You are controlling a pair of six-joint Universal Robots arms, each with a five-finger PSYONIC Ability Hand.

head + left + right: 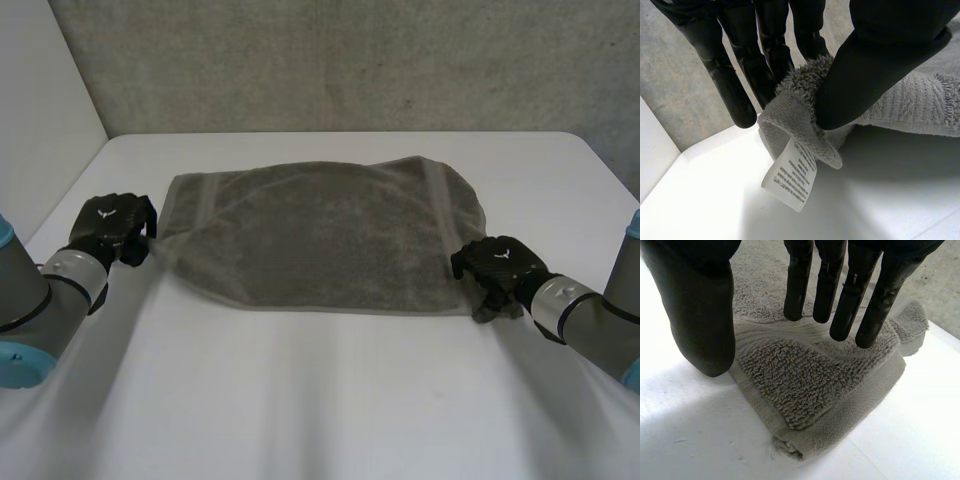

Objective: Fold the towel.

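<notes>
Grey towel (320, 235) on table (330, 400) | L hand (875, 60) pinches corner, tag (790, 182) txt unreadable | R hand (700, 305) unclenched over corner

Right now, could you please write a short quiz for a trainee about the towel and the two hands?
1. True or false: the left hand pinches a corner of the grey towel.
2. What hangs from the corner that the left hand pinches? A) a white care label B) a clothes peg C) a red ribbon
3. Fill the blank: over the towel's other near corner, the right hand has its fingers ____ (straight or curled).

Key: 1 true; 2 A; 3 straight.
</notes>
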